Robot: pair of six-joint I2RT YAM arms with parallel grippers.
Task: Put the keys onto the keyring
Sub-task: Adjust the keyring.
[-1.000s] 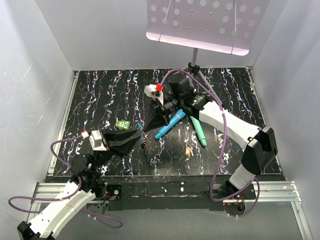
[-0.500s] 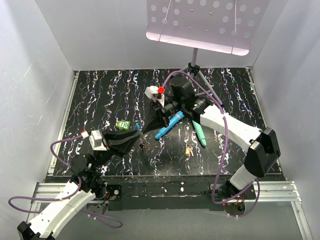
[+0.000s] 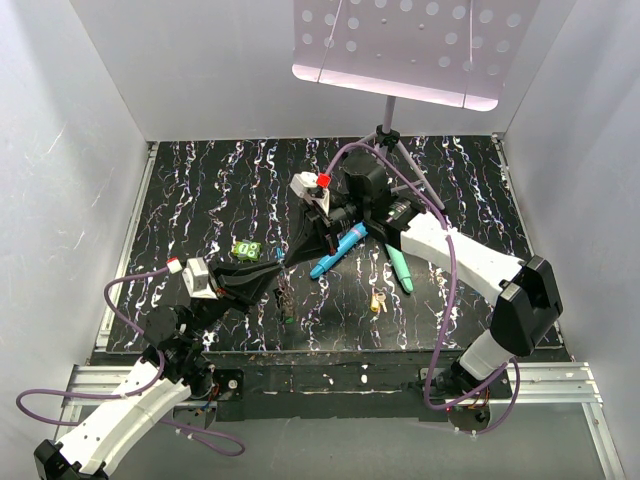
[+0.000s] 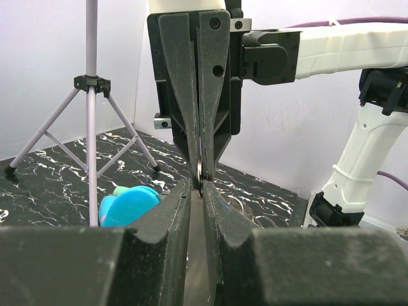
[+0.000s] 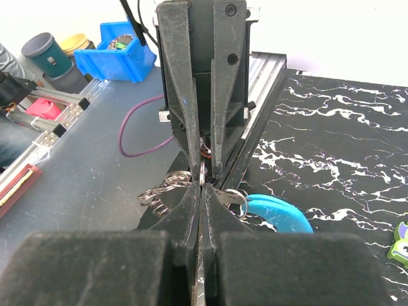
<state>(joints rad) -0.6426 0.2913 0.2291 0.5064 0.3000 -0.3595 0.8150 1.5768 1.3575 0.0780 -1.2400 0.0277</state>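
Over the black mat (image 3: 200, 190) the two arms meet tip to tip. The right gripper (image 5: 201, 191) is clenched on the keyring (image 5: 280, 213), whose blue curve hangs just beside the tips. The left gripper (image 4: 197, 191) is narrowed to a slit around the same wire; I cannot tell if it pinches. A yellow key (image 3: 377, 300) lies well apart.

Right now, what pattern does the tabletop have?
The tabletop is black with white marble-like streaks, clearest in the top external view.
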